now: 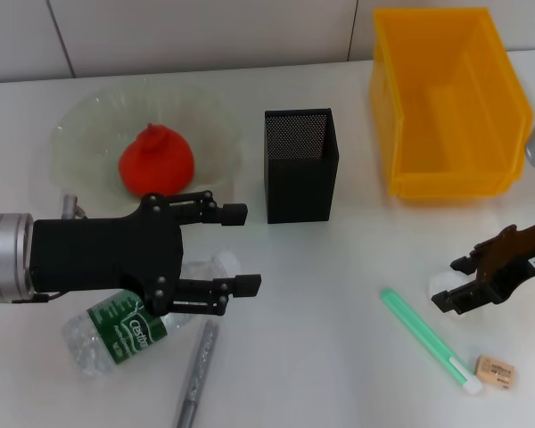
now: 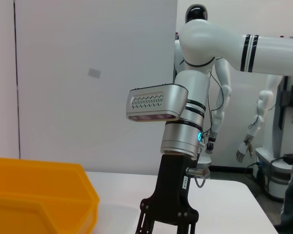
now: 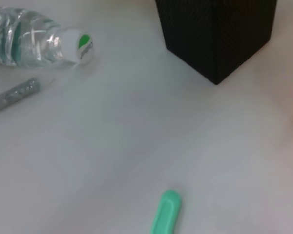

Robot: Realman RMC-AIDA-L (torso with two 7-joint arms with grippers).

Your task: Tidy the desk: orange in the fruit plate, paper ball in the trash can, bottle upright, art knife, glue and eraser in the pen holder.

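The left pincer (image 1: 241, 250) hangs spread wide over the bottle (image 1: 116, 328), which lies on its side on the worktop (image 1: 321, 357) beside a grey pen (image 1: 196, 374). The right pincer (image 1: 453, 283) is closing around a white paper ball (image 1: 450, 287) near the green art knife (image 1: 425, 339) and eraser (image 1: 496, 371). The orange (image 1: 156, 160) sits in the fruit plate (image 1: 80, 134), beside the black pen holder (image 1: 300, 165) and yellow trash can (image 1: 446, 102).

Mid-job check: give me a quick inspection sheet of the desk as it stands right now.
Surface: white desk.
Job's things: orange fruit in clear glass plate; clear plastic bottle lying down; grey pen, green art knife, tan eraser on desk; black mesh pen holder upright; yellow plastic bin; white paper ball between right gripper's jaws.
Clutter: nothing seen.
Grippers: left gripper open above bottle; right gripper near green art knife.
Cables: thin cables at the grippers' wrists.
Surroundings: white wall.
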